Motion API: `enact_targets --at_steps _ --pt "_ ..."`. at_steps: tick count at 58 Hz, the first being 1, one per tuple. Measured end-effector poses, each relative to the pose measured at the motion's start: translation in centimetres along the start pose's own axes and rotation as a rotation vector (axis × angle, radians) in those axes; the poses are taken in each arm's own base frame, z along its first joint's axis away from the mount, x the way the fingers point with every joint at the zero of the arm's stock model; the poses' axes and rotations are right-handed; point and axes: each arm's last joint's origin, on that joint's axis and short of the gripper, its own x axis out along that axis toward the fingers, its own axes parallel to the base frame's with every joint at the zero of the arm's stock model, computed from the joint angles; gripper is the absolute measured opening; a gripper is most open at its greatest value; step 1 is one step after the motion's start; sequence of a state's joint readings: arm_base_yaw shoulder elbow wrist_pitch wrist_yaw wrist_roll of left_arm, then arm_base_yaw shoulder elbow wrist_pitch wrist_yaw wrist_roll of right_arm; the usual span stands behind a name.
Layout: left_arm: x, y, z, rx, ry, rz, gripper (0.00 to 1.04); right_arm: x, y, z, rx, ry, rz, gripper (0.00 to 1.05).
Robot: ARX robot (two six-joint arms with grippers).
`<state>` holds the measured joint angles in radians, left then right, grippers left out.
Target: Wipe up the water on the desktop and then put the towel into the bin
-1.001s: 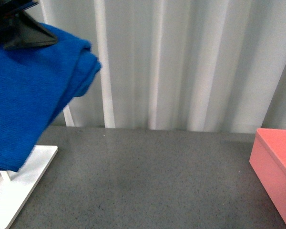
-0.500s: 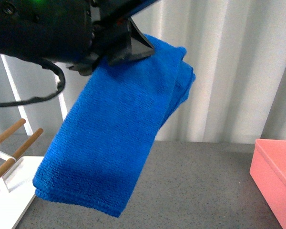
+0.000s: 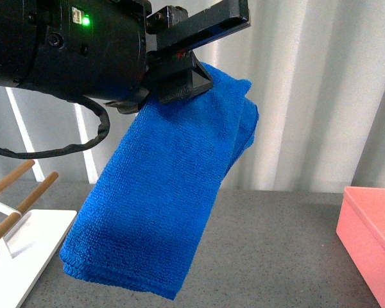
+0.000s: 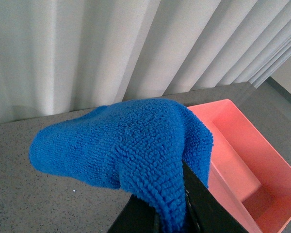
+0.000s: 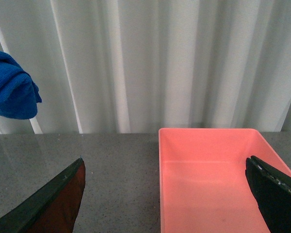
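Over the past second we had swung our left tool [image 3: 199,61] in toward the bin [image 3: 372,237]. It brought the towel [image 3: 160,212], which had shown only at the edge of the front view farthest from the bin. The towel now hung mid-view, well short of the bin and, as far as we could judge, above the worktop [image 3: 282,250] rather than on it. The jaws were clamped tight on the towel's upper fold, with the rest dangling free. Our right tool [image 5: 165,162] faced the bin, spread wide and empty. We could make out no water near the bin, so we judged the wiping not yet begun and the binning further off.
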<state>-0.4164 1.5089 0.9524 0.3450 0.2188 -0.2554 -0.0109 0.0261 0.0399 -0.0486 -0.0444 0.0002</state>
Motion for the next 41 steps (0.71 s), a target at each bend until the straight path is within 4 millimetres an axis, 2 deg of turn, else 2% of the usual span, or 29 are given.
enact_targets --at_steps 4,10,14,18,24,30,41 --pt "0.0 0.0 0.0 0.000 0.000 0.001 0.04 0.5 -0.1 0.0 0.030 0.237 0.107 0.98" --pt "0.0 -0.1 0.0 0.001 0.001 -0.004 0.04 2.3 0.0 0.4 0.065 0.357 0.297 0.98" --pt "0.0 -0.1 0.0 0.001 0.001 -0.003 0.04 3.6 0.2 0.9 0.096 0.371 0.462 0.98" --pt "0.0 -0.1 0.0 0.001 0.001 -0.002 0.04 5.7 0.6 1.5 0.119 0.350 0.610 0.98" --pt "0.0 -0.1 0.0 0.001 0.001 -0.002 0.04 8.9 1.1 2.0 0.170 0.353 0.683 0.98" --pt "0.0 -0.1 0.0 0.001 0.001 -0.002 0.04 11.7 1.8 1.6 0.228 0.363 0.749 0.98" --pt "0.0 -0.1 0.0 0.004 0.001 -0.003 0.04 15.2 3.8 0.7 0.292 0.370 0.869 0.98"
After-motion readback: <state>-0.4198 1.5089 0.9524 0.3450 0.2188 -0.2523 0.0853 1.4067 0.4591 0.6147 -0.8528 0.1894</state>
